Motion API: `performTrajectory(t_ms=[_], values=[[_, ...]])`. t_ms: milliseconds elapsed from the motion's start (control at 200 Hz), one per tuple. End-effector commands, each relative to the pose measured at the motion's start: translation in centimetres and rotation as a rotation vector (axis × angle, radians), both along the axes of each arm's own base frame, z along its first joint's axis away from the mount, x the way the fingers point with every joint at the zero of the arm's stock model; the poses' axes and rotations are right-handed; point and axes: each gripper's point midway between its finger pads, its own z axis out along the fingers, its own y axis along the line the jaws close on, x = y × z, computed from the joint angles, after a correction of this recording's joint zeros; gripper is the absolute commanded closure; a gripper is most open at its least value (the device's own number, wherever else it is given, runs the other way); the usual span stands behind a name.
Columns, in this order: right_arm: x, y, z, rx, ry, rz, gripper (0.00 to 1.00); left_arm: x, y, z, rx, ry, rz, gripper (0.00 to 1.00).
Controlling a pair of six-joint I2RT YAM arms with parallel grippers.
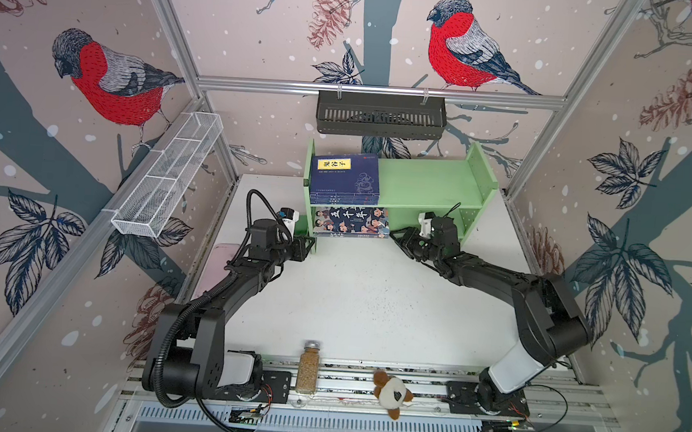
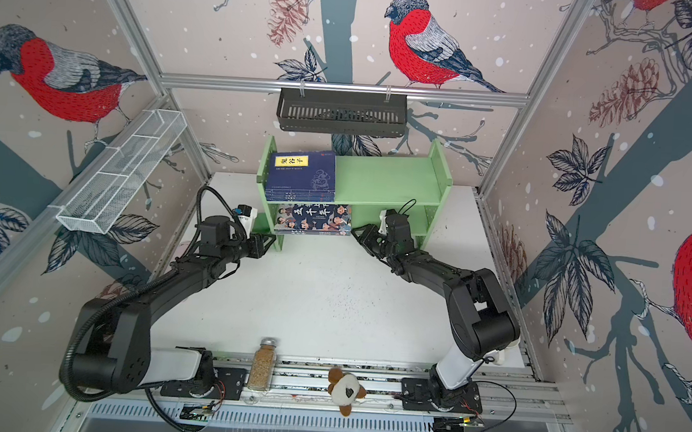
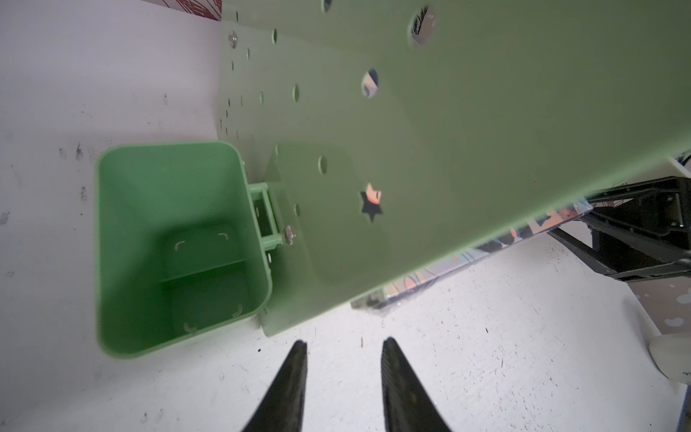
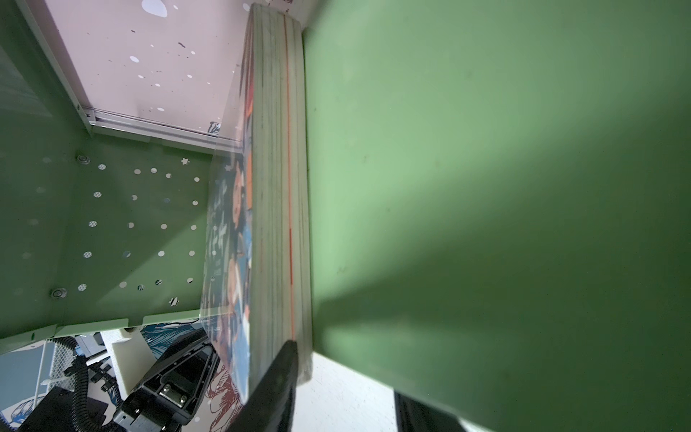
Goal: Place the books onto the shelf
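Surface (image 1: 363, 301) in white carries your shelf (image 1: 422, 176) at its far edge, pale green, with two boards between upright side panels. On the lower board, toward the left panel, you have the cartoon book (image 1: 352, 221) lying flat, cover up. On the upper board's left end the navy books (image 1: 345, 177) sit stacked flat, with a yellow label on the top one. Your right gripper (image 1: 396, 236) is at the cartoon book's right near corner. In the right wrist view one finger (image 4: 276, 381) lies against the page edge and the other shows past the board under the book; you cannot tell whether it pinches. Your left gripper (image 3: 344, 342) hangs spread and empty just off the shelf's left near corner, beside the small green cup (image 3: 112, 224) fixed to that panel.
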Motion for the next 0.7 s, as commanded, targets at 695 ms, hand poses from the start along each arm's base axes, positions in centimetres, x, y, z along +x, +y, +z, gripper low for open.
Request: performTrajectory(t_ms=[695], values=[[-3.1,-0.4,2.2,0.03,-0.081,0.006,0.6,0.1,-0.2,1.0,-0.013,-0.032,-0.011,0.65]])
